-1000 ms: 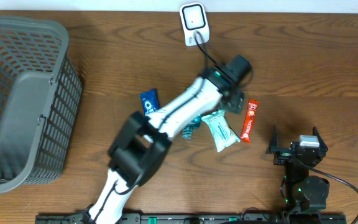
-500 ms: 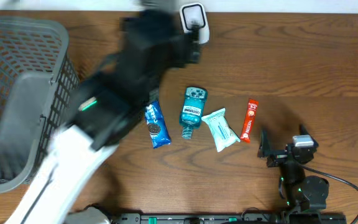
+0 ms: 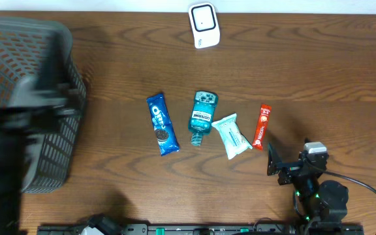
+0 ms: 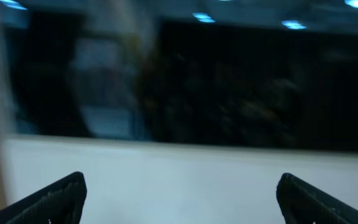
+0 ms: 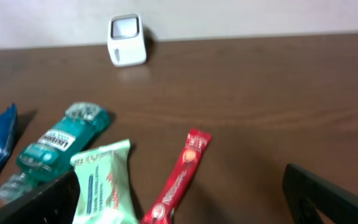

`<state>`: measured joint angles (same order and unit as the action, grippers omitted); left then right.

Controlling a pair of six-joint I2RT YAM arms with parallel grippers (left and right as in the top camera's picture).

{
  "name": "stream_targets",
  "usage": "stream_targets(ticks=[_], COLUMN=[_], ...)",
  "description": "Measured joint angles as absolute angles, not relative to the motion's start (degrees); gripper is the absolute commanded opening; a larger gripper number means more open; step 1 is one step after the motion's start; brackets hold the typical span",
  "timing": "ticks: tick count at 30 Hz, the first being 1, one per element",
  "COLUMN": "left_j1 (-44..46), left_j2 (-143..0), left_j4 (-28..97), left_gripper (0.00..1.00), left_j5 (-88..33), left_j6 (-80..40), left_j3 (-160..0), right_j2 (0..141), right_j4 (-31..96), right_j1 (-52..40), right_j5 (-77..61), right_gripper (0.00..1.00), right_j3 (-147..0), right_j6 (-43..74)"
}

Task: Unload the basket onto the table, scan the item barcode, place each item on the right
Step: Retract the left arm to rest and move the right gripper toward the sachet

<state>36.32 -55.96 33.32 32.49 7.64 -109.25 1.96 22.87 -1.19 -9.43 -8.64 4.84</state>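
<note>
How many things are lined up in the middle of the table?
4. Left to right: a blue Oreo pack, a teal Listerine bottle, a pale green packet, a red stick packet. The grey basket may hide more.

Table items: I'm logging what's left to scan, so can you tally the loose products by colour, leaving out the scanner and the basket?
Blue: 1, the Oreo packet
Teal: 1, the mouthwash bottle
Pale green: 1, the wipes pack
Red: 1, the stick sachet
Total: 4
</note>
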Motion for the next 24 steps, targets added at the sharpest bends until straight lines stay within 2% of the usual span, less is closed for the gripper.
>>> stream_targets(ticks=[6,14,19,24], left_j1=[36.21,36.21,36.21,36.05], left_j2=[-56.42,-60.71,-63.02,-63.44], left_j4=[26.92,19.49,12.88,15.94], left_gripper=[0.98,0.98,0.98,0.98], left_j5=[41.89,44.84,46.44,48.16], left_j6=[19.99,32.69,38.63,40.75], left_j3=[-109.19,-108.77,-108.66,-106.78], right_j2=[5.3,18.09,31.55,46.11], right_j4=[25.67,30.5,33.3,45.25], right_j1=[-1.19,-1.19,-1.19,-1.19], right_j5=[-11.2,-12.88,-13.28,-16.67], right_gripper=[0.99,0.99,0.99,0.99], right_j3=[-10.96,-16.53,-27.53,-40.64], right_j6=[5.04,5.89,7.94,9.8])
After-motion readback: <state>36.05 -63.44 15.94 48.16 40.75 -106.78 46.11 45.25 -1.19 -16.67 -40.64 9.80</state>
